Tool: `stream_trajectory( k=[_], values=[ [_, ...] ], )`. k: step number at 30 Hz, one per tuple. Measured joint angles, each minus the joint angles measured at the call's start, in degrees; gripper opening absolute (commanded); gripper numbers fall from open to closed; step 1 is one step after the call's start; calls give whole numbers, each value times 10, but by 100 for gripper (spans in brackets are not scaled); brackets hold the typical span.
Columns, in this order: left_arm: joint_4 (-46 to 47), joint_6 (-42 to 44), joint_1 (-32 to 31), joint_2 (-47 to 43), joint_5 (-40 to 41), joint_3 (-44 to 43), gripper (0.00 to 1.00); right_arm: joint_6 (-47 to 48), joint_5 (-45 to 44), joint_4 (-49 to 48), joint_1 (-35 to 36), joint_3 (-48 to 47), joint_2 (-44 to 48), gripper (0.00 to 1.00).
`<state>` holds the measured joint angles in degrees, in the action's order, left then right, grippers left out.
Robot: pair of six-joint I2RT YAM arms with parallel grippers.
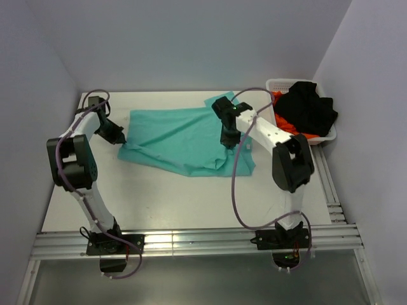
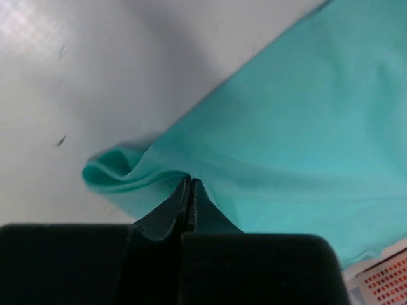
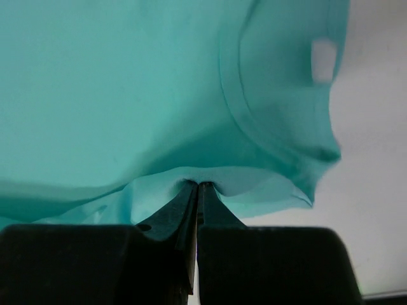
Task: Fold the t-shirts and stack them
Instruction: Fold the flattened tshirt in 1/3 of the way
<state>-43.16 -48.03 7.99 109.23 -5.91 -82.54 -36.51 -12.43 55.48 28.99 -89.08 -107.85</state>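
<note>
A teal-green t-shirt [image 1: 178,136] lies spread across the middle of the table. My left gripper [image 1: 119,137] pinches its left edge, jaws shut on a bunched fold of the cloth [image 2: 121,171]. My right gripper [image 1: 227,141] is shut on the shirt's right side, close to the collar [image 3: 235,108] and the small white neck label [image 3: 323,60]. The cloth is pulled up around both pairs of fingertips. A black t-shirt [image 1: 308,108] and an orange-red one [image 1: 284,122] lie heaped in the basket at the back right.
A white slotted plastic basket [image 1: 280,84] stands at the table's back right corner against the wall. Grey walls close in the left, back and right sides. Metal rails [image 1: 191,241] run along the near edge by the arm bases.
</note>
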Motion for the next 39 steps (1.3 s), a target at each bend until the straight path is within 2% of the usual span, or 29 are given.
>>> stream_trajectory(
  k=[6,11,27,28,29,30,31,32,34,36,38,39],
  values=[
    [5,-6,0,134,-12,-123,0,33,-2,21,-30,-205,-170,0],
    [-6,-12,0,168,-17,-160,0,47,-5,59,-47,-321,-258,0],
    [-10,-44,4,165,47,-156,0,44,-17,93,-94,-321,-270,0],
    [-10,-45,4,165,50,-156,0,44,-17,94,-94,-321,-272,8],
    [-11,-48,4,165,52,-156,0,43,-17,93,-94,-321,-273,24],
    [-12,-49,4,165,56,-156,2,41,-17,94,-94,-321,-275,67],
    [-12,-52,4,164,61,-156,5,35,-17,95,-94,-321,-277,91],
    [-13,-54,4,163,67,-156,12,35,-18,97,-94,-321,-279,100],
    [-13,-56,4,158,83,-152,50,36,-20,99,-94,-322,-283,100],
    [-11,-59,5,146,96,-142,79,34,-21,104,-96,-328,-287,100],
    [-15,-63,7,130,114,-132,91,33,-22,110,-98,-345,-292,100],
    [-19,-66,8,123,123,-131,94,33,-22,113,-99,-358,-294,100]
  ],
)
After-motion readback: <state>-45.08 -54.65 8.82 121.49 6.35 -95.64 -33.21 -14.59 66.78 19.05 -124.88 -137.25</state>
